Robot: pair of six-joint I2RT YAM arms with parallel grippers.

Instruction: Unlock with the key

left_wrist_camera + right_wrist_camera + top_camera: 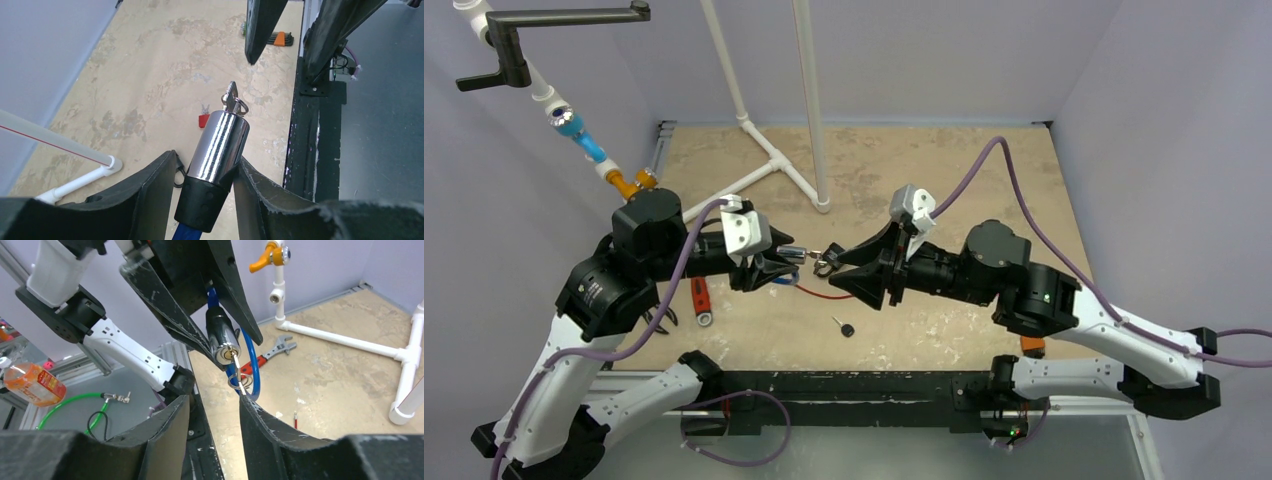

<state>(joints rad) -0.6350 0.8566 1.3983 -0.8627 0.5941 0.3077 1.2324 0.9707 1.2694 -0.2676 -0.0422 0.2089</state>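
Nearest the left wrist camera, the jaws of the left gripper (205, 159) are seen closed on the lock (220, 142), which is pinched at its black collar and lower barrel. The lock is a polished chrome cylinder, tilted up and away from the wrist, with a black collar at its base. A blue cable (252, 365) is looped out from that end. A silver key (230, 95) is seated in the keyhole in the round end face, and a small split ring (241, 106) is hung from the key's head. The lock is held in the air above the middle of the tabletop (984, 170), slightly toward its left edge.

The jaws of the right gripper (212, 399) are held moderately apart and are turned toward the lock's end face. The key's head is found just at the tip of one finger; whether it is touched cannot be told, and nothing is clamped between them.

A second key (843, 326) with a black head is laid flat toward the tabletop's near edge, and a red-handled wrench (700, 298) is laid near the left edge.
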